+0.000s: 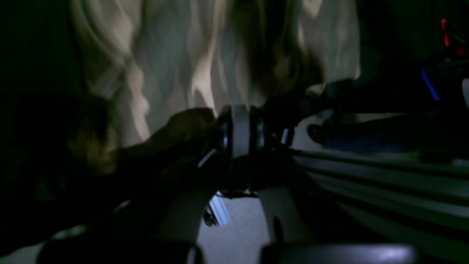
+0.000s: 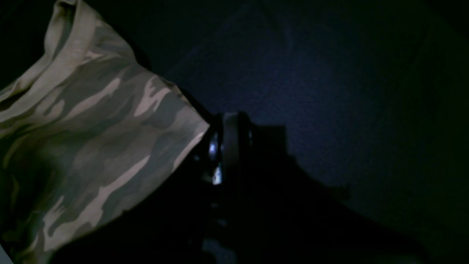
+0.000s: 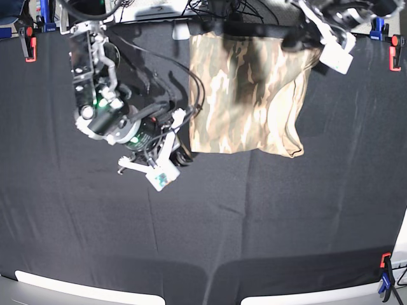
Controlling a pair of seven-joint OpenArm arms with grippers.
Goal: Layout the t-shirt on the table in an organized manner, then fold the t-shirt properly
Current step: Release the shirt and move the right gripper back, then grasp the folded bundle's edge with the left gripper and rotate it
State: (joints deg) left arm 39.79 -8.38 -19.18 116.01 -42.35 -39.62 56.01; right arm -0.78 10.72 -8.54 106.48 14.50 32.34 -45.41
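Note:
The camouflage t-shirt [image 3: 248, 95] lies at the far middle of the black table [image 3: 254, 216], partly doubled over with a dark shadow on its upper part. My right gripper [image 3: 184, 152] is at the shirt's near-left corner. In the right wrist view its fingers [image 2: 229, 139] are shut, with the corner of the t-shirt [image 2: 91, 139] pinched at their tips. My left gripper [image 3: 297, 42] sits at the shirt's far-right corner. The left wrist view shows that gripper [image 1: 240, 128] shut, cloth bunched around it and the t-shirt [image 1: 176, 55] spreading beyond.
Red and blue clamps hold the black cloth at the far left [image 3: 28, 44], far right [image 3: 394, 41] and near right [image 3: 385, 273]. Cables [image 3: 210, 9] run along the back edge. Bare black cloth [image 2: 311, 73] stretches in front of the shirt.

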